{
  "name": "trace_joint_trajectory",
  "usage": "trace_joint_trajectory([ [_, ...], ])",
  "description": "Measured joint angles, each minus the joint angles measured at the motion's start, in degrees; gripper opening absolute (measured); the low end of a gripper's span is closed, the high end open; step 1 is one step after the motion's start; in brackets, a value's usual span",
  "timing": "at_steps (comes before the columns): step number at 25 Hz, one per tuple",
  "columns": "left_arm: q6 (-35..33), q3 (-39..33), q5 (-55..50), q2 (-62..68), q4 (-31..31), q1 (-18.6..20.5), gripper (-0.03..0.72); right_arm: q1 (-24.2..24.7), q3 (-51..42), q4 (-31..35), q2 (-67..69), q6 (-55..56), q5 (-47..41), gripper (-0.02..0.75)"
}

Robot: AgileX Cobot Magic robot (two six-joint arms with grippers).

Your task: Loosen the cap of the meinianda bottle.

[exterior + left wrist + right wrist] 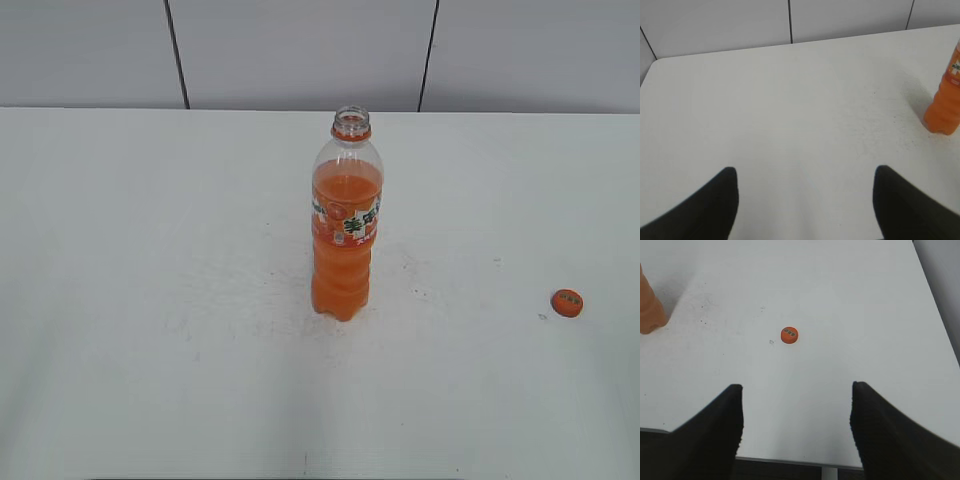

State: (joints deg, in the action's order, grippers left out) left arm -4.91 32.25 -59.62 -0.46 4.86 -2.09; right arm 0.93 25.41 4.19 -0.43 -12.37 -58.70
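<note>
Two grippers hung back from the work, neither one showing in the outside view. On the left, the left gripper (805,205) hovered over bare white table (790,115) with its dark fingers spread wide and nothing between them; the bottle (945,100) stood far off toward the right edge of its wrist view, so that arm would have to reach right and forward to get to it. At the middle of the table the bottle (346,225) stood upright, its long axis straight up, roughly two thirds full of orange drink, and its mouth was open: only the orange neck ring sat below the bare rim. Further right, well apart from the bottle, the cap (567,303) lay flat on the table near the right edge. The right gripper (796,430) was also spread wide and empty, and the cap (789,335) lay ahead of it, almost in line with the gap between its fingers, which made the right arm plainly the nearer one. With the cap already off, the loosening looked finished.
</note>
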Motion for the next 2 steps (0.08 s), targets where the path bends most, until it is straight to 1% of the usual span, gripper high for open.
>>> trace_joint_trajectory([
  [2, 0.0, 0.0, 0.0, 0.0, 0.0, 0.0, 0.509, 0.0, 0.0, 0.0, 0.0, 0.0, 0.0, 0.505],
])
